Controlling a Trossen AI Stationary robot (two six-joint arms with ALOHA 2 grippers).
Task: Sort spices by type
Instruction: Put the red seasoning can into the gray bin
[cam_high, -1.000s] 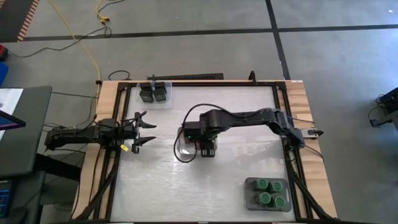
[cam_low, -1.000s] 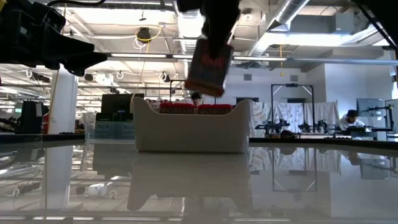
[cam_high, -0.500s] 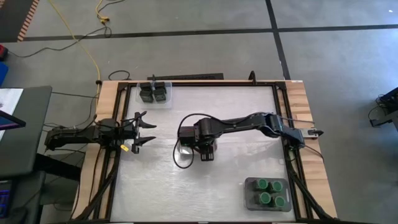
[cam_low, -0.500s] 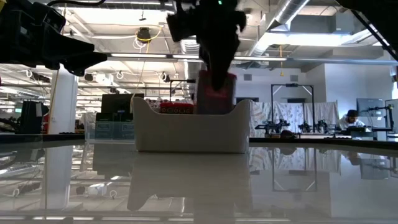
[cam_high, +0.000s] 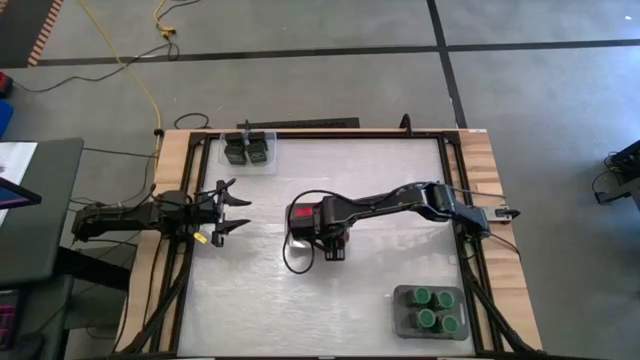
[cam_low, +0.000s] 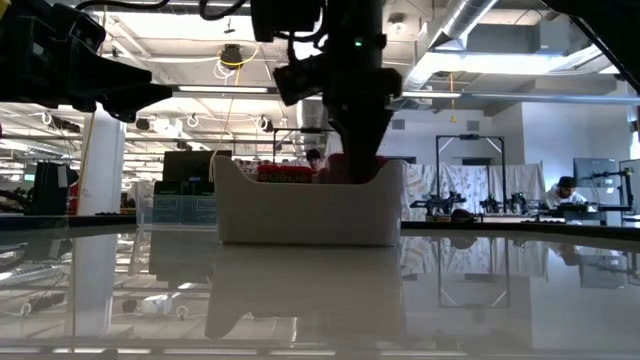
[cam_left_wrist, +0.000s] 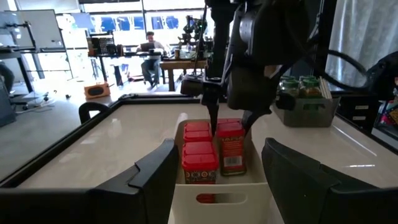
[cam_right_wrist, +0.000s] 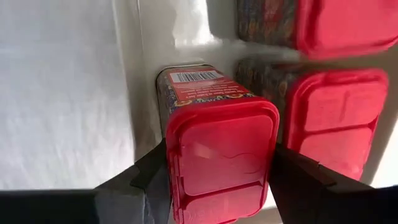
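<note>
A white tray (cam_high: 292, 240) stands mid-table and holds several red square-capped spice tins (cam_left_wrist: 199, 158). My right gripper (cam_right_wrist: 221, 180) reaches down into that tray and is shut on one more red-capped tin (cam_right_wrist: 217, 149), next to two red caps (cam_right_wrist: 336, 118). My left gripper (cam_high: 243, 214) hovers open at the table's left, pointing at the tray and touching nothing. Black boxy spices (cam_high: 247, 150) sit in a clear tray at the far left. Green round-capped spices (cam_high: 432, 308) sit in a grey tray at the near right. My right gripper pinches the red-capped tin between its two fingers (cam_right_wrist: 149, 180), one on each opposite side at the cap end (cam_right_wrist: 180, 155). The fingers come from above, pointing down. The tin stands upright inside the white tray (cam_low: 310, 215); the tray wall hides whether its base rests on the floor.
The bare white tabletop (cam_high: 380, 270) spreads between the three trays. A dark frame rail (cam_high: 455, 190) runs along the table's edges. The right arm (cam_high: 400, 200) stretches across the table's middle. Beyond the far edge is a workshop room with desks and seated people.
My right gripper has moved almost straight down, carrying the red-capped tin from above the white tray, where it hung tilted, into the tray beside the other red tins. The tin now stands upright. My left arm has kept still.
</note>
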